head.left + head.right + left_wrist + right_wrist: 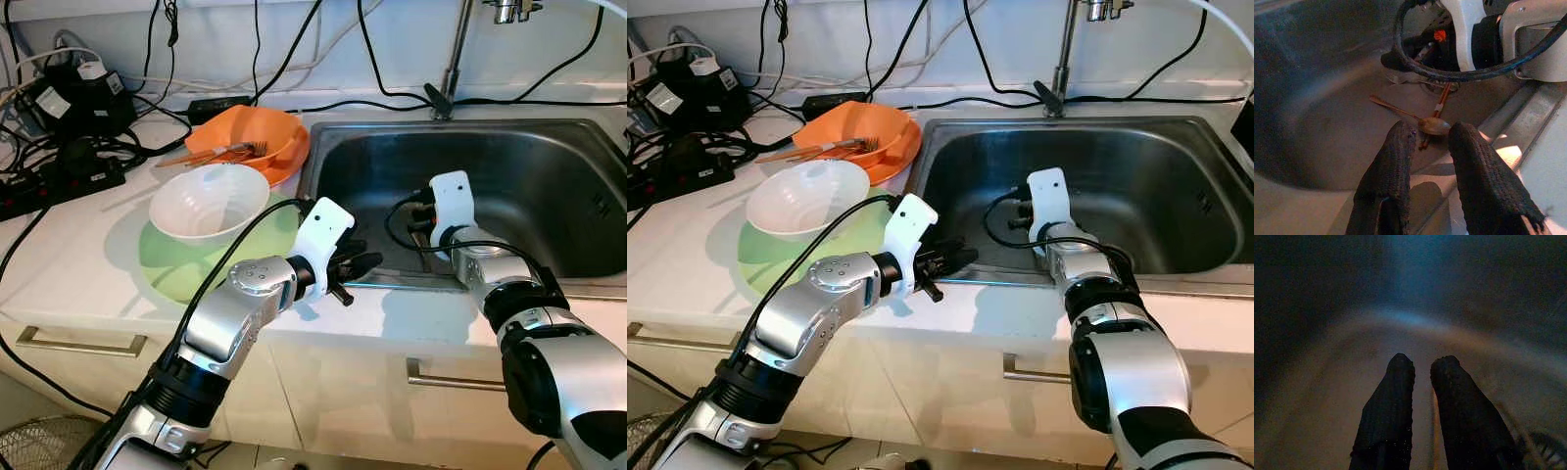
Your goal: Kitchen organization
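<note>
A brown spoon [1434, 125] and a pair of reddish chopsticks [1442, 100] lie on the floor of the steel sink [558, 196]. My left gripper [358, 265] hovers over the sink's front left rim and points into the basin. Its fingers are open, with the spoon seen past the gap between them. My right gripper [1421, 364] reaches down into the sink near the drain, its white wrist mount [451, 201] above it. Its fingers stand a narrow gap apart over the dim sink floor, with nothing clearly held.
On the counter left of the sink, a white bowl [208, 201] sits on a green plate [171, 269]. Behind it an orange bowl [279, 132] holds utensils [220, 152]. The faucet [453, 59] rises at the back, and power strips [59, 176] and cables crowd the back left.
</note>
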`<state>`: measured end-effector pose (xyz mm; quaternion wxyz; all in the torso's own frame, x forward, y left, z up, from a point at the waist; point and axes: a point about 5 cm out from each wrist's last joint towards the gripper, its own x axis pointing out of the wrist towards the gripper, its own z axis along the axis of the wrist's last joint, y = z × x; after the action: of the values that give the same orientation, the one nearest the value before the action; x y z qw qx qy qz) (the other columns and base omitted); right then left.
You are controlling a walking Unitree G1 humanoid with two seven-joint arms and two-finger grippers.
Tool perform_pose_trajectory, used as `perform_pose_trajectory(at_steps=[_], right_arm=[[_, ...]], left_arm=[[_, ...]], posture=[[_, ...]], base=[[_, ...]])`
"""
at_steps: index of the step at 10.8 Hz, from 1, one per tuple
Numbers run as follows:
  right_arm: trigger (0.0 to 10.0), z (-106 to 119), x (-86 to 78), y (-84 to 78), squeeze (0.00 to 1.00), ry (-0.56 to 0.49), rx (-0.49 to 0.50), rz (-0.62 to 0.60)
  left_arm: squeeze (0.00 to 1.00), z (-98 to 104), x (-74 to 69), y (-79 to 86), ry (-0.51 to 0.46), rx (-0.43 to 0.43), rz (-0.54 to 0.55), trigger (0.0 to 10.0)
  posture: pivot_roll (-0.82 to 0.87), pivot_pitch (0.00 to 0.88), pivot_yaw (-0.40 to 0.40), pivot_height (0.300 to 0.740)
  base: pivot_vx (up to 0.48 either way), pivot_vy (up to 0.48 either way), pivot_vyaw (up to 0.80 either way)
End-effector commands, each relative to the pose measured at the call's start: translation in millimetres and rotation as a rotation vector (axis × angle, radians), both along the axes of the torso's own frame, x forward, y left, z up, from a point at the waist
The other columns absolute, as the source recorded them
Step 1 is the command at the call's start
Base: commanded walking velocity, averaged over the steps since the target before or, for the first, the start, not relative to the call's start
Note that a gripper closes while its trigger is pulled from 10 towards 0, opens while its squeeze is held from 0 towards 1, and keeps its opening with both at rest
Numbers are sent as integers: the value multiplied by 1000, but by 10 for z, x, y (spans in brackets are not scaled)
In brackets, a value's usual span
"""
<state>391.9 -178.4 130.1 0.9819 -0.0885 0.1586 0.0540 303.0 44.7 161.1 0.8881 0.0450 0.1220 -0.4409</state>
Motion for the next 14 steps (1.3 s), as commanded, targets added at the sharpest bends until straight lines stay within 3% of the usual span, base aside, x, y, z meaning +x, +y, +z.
perform_pose_trajectory(at_steps=[1, 3, 5, 7, 9, 14], right_arm=[[10000, 178, 56, 38, 0, -123, 12, -1], [10000, 508, 72, 47, 0, -400, 10, -24], [10000, 537, -22, 76, 0, -522, 63, -40], [10000, 496, -207, 112, 0, -639, 132, -72], [10000, 470, -384, 176, 0, -699, 176, -74], [10000, 384, -659, 355, 0, -679, 229, -72]], left_arm=[[0, 7, -9, 13, -8, 13, -5, 10000], [0, 7, -8, 6, -14, 11, -3, 10000], [0, 8, 15, 6, -17, -4, 26, 10000], [0, 36, 113, 75, -40, -26, 126, 10000], [0, 55, 162, 109, -63, -34, 177, 10000], [0, 134, 233, 118, -148, -110, 272, 10000]], posture=[[52, 0, 96, 740], [43, 0, 99, 740], [38, 0, 100, 740], [32, 0, 97, 740], [31, 0, 93, 740], [26, 0, 88, 740]], base=[[0, 0, 0], [0, 0, 0], [0, 0, 0], [0, 0, 0], [0, 0, 0], [0, 0, 0]])
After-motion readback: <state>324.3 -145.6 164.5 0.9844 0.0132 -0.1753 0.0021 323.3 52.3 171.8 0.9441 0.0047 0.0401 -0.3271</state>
